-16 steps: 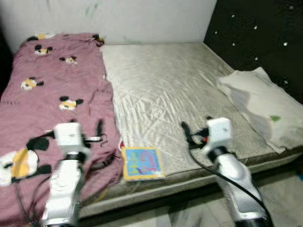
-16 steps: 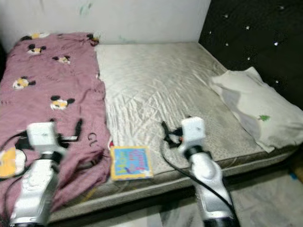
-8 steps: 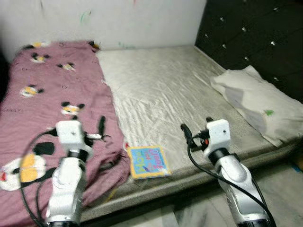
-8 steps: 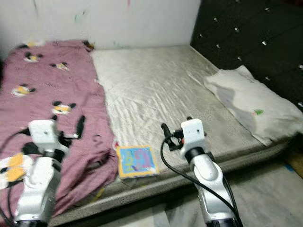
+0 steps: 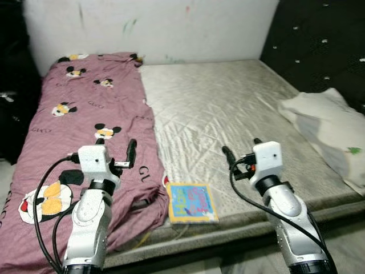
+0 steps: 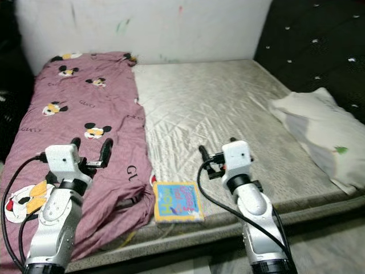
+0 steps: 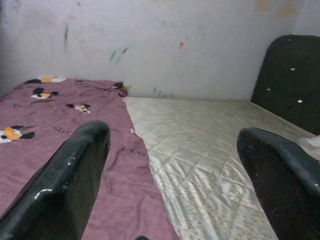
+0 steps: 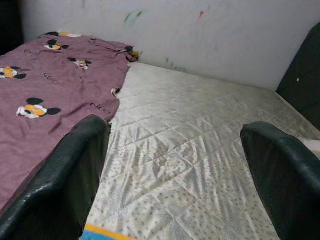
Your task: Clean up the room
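Bed [image 5: 228, 108] ahead, bare quilted mattress, white wall [image 5: 171, 28] behind it, dark tufted headboard [image 5: 319, 45] on the robot's right. Maroon blanket [image 5: 85, 114] with cartoon mouse prints covers the left part of the mattress, front corner bunched and drooping over the near edge. Book [image 5: 191, 202] with a bright blue and yellow cover lies flat on the mattress at the near edge, just beside the blanket's bunched corner, between the two arms. White pillow [image 5: 328, 128] sits at the right side by the headboard, well apart from the book. Left gripper [image 5: 102, 153] held up over the blanket's front part, fingers [image 7: 65, 180] spread wide, nothing between them. Right gripper [image 5: 240, 149] held over bare mattress right of the book, fingers [image 8: 70, 175] also wide apart and empty; a corner of the book shows at the frame edge in the right wrist view. Neither gripper touches anything. Black cables loop off both wrists. Dark object at the far left beside the bed, can't tell what it is.
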Tool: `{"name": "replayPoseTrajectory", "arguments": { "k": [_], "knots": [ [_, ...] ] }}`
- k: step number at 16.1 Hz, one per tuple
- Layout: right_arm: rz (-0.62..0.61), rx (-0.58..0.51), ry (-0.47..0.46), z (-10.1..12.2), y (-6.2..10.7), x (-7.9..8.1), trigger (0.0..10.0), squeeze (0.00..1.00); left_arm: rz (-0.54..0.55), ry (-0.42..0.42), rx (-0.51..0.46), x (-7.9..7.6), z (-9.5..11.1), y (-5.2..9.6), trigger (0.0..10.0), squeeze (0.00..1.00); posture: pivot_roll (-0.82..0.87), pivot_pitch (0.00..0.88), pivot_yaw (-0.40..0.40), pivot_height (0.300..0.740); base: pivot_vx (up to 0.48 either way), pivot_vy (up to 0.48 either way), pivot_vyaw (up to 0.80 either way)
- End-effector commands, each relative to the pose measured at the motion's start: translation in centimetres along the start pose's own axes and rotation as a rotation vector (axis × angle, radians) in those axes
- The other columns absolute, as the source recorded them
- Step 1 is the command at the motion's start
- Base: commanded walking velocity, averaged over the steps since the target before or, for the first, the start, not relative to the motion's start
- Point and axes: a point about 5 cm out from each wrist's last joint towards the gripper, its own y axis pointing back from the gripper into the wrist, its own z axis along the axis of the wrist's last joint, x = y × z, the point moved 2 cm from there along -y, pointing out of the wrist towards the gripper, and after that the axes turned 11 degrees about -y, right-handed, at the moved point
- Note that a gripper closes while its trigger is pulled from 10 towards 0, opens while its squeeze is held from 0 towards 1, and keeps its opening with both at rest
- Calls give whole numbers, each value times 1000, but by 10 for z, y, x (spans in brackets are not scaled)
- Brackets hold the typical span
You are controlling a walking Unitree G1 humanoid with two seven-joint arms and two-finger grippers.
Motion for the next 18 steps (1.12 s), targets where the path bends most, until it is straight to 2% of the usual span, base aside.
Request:
{"name": "replayPoseTrajectory", "arguments": {
  "k": [1,5,14,18],
  "knots": [
    [10,-8,7,2,-2,3,10000,0,4,-3,-4,3,1,-2,10000,0,-13,9,-44,740,360,0,0],
    [6,-12,6,2,-3,2,10000,0,17,-4,11,3,0,-3,10000,0,-12,12,-42,740,317,0,0],
    [7,-12,13,1,-4,2,10000,0,64,-26,52,8,-5,-7,10000,0,-12,11,-41,740,0,0,0],
    [-31,-22,-15,5,-4,-8,10000,0,89,-22,65,9,-7,-3,10000,0,-18,13,-39,740,0,0,0]
  ]
}}
